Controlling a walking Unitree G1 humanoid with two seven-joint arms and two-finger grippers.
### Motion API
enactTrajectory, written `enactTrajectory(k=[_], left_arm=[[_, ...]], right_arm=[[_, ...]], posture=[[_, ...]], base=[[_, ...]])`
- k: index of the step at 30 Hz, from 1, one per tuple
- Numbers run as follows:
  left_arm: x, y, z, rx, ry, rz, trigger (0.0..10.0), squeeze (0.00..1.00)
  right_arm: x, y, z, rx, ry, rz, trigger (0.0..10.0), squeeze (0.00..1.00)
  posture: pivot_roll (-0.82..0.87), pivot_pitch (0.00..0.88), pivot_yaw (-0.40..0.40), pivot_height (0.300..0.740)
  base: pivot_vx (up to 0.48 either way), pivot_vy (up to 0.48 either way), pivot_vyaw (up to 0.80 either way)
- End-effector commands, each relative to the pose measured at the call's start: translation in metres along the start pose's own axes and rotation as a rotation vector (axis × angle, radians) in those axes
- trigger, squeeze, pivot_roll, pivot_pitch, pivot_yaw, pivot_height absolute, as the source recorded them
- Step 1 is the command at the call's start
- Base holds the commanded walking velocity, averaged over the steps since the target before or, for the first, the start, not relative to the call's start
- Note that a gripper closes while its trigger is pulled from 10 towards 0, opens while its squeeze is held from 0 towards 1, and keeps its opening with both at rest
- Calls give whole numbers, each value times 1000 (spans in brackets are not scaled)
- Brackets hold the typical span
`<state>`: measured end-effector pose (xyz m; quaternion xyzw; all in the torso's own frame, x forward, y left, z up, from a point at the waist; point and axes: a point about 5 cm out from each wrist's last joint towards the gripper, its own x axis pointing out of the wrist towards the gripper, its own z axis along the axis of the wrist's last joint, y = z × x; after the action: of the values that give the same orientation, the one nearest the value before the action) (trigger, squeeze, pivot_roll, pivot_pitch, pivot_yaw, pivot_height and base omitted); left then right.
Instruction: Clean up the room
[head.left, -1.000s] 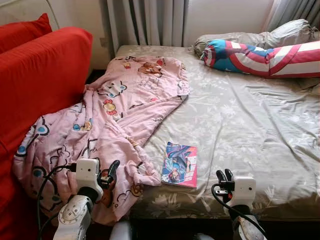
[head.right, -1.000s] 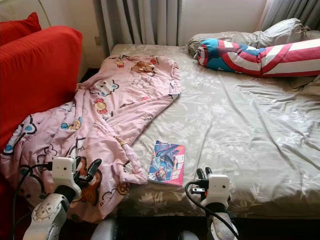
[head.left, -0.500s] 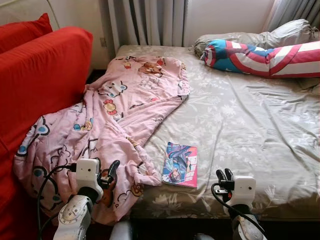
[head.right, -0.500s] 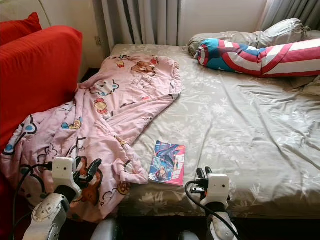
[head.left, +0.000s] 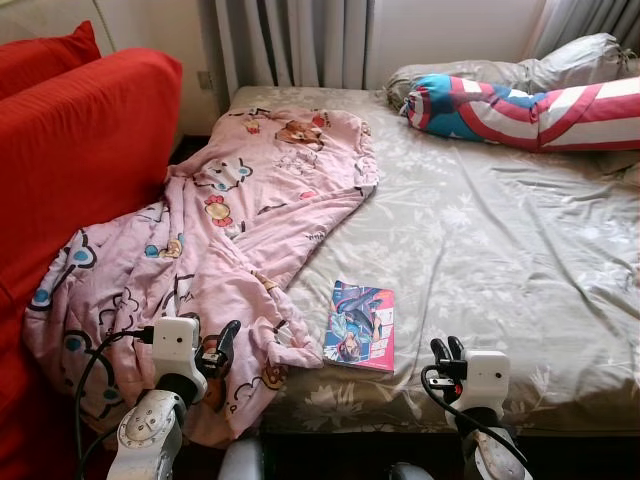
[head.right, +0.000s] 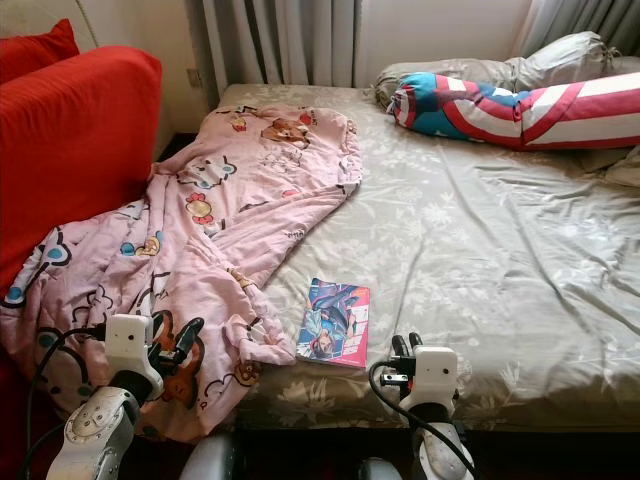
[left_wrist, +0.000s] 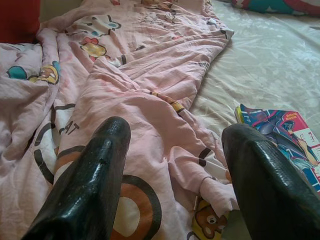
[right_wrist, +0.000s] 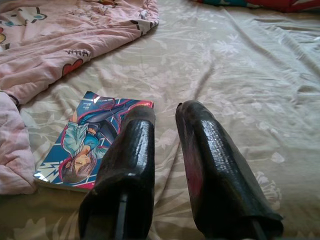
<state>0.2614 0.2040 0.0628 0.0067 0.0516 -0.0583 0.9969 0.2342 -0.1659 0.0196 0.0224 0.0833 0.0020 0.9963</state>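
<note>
A pink cartoon-print blanket (head.left: 240, 210) lies crumpled across the left side of the bed and hangs over its near corner. A colourful comic book (head.left: 360, 325) lies flat on the olive floral sheet (head.left: 500, 230) near the front edge, just right of the blanket's hem. My left gripper (head.left: 218, 350) hovers open over the hanging blanket (left_wrist: 150, 80), nothing between its fingers. My right gripper (head.left: 447, 350) is at the bed's front edge, right of the book (right_wrist: 90, 137), its fingers (right_wrist: 135, 145) nearly together and holding nothing.
A red sofa (head.left: 80, 150) with a red cushion stands close along the bed's left side. A blue, red and white striped bolster (head.left: 510, 110) and a grey pillow (head.left: 560, 65) lie at the head. Grey curtains (head.left: 290, 40) hang behind. The sheet's right half is bare.
The whole picture has shifted slightly, so the camera moved a little. Blanket, book and both grippers stand as before.
</note>
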Motion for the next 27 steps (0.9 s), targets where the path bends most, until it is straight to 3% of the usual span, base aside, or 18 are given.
enactTrajectory(k=[1, 14, 19, 27], left_arm=[[1, -1, 3, 16, -7, -7, 10000, 0], [2, -2, 2, 22, 2, -11, 10000, 0], [2, -2, 2, 23, 1, -12, 10000, 0], [3, -3, 1, 26, 7, -14, 10000, 0]], right_arm=[[-1, -1, -2, 0, 8, -3, 10000, 0], [0, 1, -3, -3, 30, 0, 10000, 0], [1, 1, -2, -2, 14, 2, 10000, 0], [0, 1, -3, -6, 16, -6, 10000, 0]], posture=[[-92, 50, 3, 617], [-90, 50, 3, 617], [-90, 50, 3, 585], [-88, 51, 3, 585]], base=[[0, 0, 0], [0, 0, 0], [0, 0, 0], [0, 0, 0]])
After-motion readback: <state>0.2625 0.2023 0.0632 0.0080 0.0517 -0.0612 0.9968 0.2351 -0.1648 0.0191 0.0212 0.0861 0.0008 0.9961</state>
